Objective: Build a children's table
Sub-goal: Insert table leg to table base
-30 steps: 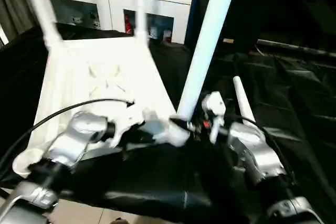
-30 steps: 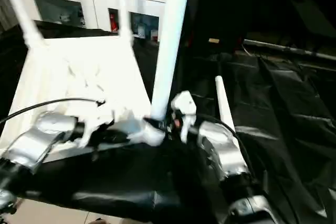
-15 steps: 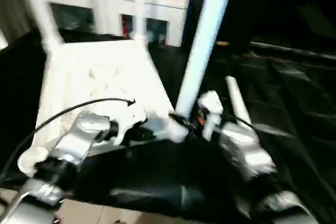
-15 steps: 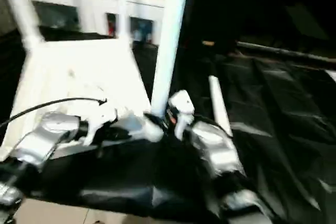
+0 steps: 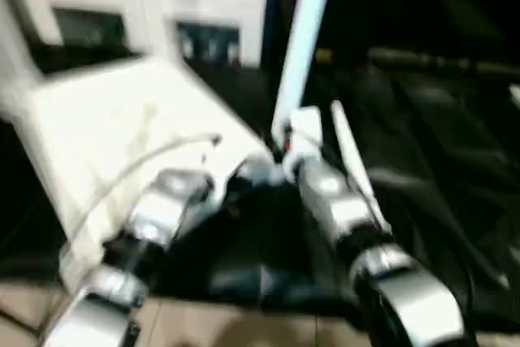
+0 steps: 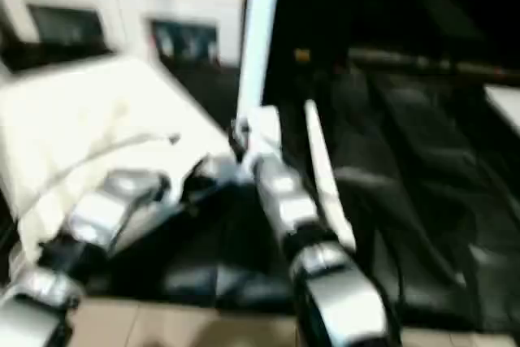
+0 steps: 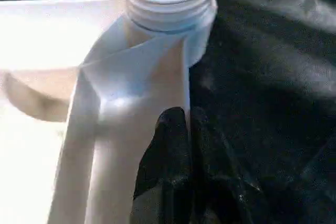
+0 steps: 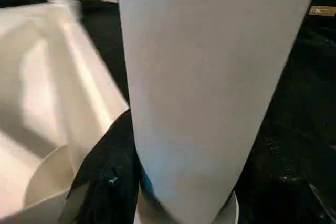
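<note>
Broadly, a large table draped in black cloth (image 5: 422,193) fills the right and near part of the scene, and beyond it at the far side stands a white cabinet with glass doors (image 5: 122,14).

Upside down on the black cloth, left of centre, lies the white plastic top of the children's table (image 5: 122,136), its ribbed underside facing up. At its near right corner a round socket (image 7: 168,51) holds the threaded end of a long white tapered tube leg (image 5: 301,46), which rises steeply from that corner towards the far top of the head view. Just right of it a second white tube leg (image 5: 349,164) lies flat on the cloth, running from near to far beside the right forearm.

Both silver forearms reach in from the near edge. The right gripper (image 5: 286,140) is at the foot of the standing leg; in its wrist view a black finger (image 8: 107,177) lies against the tube, so its jaws pinch that leg. The left gripper (image 7: 184,129) has its two black fingers pressed on the table top's thin rim, gripping it, their tips right by the table top's corner just below the socket.
</note>
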Controlling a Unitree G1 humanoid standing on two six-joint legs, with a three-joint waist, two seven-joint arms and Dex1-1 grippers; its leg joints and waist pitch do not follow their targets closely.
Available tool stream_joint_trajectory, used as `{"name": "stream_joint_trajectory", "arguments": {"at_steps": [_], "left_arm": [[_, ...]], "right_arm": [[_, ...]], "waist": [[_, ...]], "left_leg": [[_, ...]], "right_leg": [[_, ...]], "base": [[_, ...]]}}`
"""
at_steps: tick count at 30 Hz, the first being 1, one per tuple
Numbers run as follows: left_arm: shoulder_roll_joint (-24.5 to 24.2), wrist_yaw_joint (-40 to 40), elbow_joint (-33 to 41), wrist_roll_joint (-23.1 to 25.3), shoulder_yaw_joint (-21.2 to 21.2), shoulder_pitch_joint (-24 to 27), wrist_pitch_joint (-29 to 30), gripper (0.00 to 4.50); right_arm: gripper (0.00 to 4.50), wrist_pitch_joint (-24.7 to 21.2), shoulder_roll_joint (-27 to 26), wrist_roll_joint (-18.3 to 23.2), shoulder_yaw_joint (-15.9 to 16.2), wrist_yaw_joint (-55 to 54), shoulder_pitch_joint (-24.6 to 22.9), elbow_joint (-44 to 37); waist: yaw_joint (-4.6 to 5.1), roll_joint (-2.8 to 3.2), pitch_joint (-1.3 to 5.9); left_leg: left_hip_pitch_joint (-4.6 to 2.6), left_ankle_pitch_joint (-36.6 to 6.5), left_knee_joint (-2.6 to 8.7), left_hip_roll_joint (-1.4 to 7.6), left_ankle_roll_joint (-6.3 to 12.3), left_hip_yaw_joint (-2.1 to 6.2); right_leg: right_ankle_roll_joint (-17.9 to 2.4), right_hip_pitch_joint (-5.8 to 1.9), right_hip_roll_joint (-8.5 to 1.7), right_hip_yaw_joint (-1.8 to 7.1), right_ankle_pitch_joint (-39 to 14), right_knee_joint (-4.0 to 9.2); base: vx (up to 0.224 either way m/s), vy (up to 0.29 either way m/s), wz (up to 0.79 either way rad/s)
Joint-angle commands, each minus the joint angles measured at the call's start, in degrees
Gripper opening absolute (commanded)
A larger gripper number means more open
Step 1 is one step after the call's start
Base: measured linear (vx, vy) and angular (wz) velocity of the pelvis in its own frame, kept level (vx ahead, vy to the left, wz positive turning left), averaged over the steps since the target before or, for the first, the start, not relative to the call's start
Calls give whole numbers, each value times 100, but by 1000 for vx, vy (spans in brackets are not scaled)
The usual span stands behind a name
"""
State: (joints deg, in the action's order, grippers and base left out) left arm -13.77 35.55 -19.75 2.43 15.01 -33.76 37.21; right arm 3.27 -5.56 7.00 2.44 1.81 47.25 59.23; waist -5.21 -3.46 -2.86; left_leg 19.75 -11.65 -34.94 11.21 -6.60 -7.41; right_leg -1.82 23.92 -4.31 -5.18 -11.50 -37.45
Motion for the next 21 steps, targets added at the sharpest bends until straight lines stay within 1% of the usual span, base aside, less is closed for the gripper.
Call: {"name": "stream_joint_trajectory", "arguments": {"at_steps": [1,2,3,4,6,7,11,12,13,16,19,21], "left_arm": [[-124,-189,210,111,-256,-157,-6,0],[-127,-202,207,115,-258,-160,0,0],[-131,-223,204,120,-260,-164,10,0],[-107,-299,195,109,-292,-179,95,0],[-112,-344,177,115,-298,-184,111,0],[-104,-377,154,110,-306,-190,112,0],[-121,-445,118,125,-278,-204,109,0],[-121,-467,116,118,-282,-204,116,0],[-124,-475,107,113,-282,-205,113,0],[-141,-461,97,101,-267,-206,85,0],[-160,-368,39,57,-247,-226,-23,0],[-162,-349,18,44,-251,-232,-53,0]], "right_arm": [[191,-314,1,-107,-43,-224,-274,664],[191,-300,-3,-116,-43,-225,-262,679],[191,-278,-9,-130,-42,-225,-242,703],[191,-250,-44,-136,-123,-307,-174,815],[191,-196,-66,-170,-123,-316,-122,875],[191,-150,-84,-154,-141,-277,-100,901],[191,-55,-104,-172,-149,-184,-77,958],[191,-45,-109,-172,-152,-163,-86,970],[191,-31,-112,-181,-152,-126,-96,976],[191,20,-137,-173,-174,36,-95,1011],[191,73,-148,-180,-178,160,-79,1046],[191,109,-151,-208,-157,222,-74,1048]], "waist": [[59,159,261],[48,166,265],[15,154,296],[14,148,273],[18,149,259],[15,149,267],[33,166,263],[35,170,269],[44,175,270],[52,177,271],[48,158,274],[43,162,275]], "left_leg": [[-10,-1586,546,160,-86,-83],[-39,-1877,544,147,-98,-92],[-123,-1999,520,122,-84,-135],[-88,-1912,547,129,-70,-142],[-40,-1849,570,132,-74,-136],[-26,-1755,575,139,-91,-127],[-9,-1744,611,160,-117,-103],[-5,-1726,617,163,-125,-100],[13,-1665,632,174,-142,-97],[2,-1734,633,175,-138,-106],[14,-1620,631,169,-113,-119],[16,-1595,629,169,-97,-122]], "right_leg": [[-960,-292,-297,318,-1102,539],[-875,-281,-322,306,-1619,596],[-719,-241,-369,325,-2116,695],[-617,-240,-375,329,-2306,725],[-467,-265,-384,318,-2535,753],[-302,-262,-397,308,-2694,777],[-273,-267,-394,282,-2683,790],[-290,-275,-398,283,-2627,786],[-358,-285,-390,290,-2383,763],[-440,-280,-394,295,-2294,760],[-481,-297,-396,309,-2187,749],[-491,-301,-404,312,-2191,751]], "base": [[0,0,0],[0,0,0],[0,0,0],[0,0,0],[0,0,0],[0,0,0],[0,0,0],[0,0,0],[0,0,0],[0,0,0],[0,0,0],[0,0,0]]}}
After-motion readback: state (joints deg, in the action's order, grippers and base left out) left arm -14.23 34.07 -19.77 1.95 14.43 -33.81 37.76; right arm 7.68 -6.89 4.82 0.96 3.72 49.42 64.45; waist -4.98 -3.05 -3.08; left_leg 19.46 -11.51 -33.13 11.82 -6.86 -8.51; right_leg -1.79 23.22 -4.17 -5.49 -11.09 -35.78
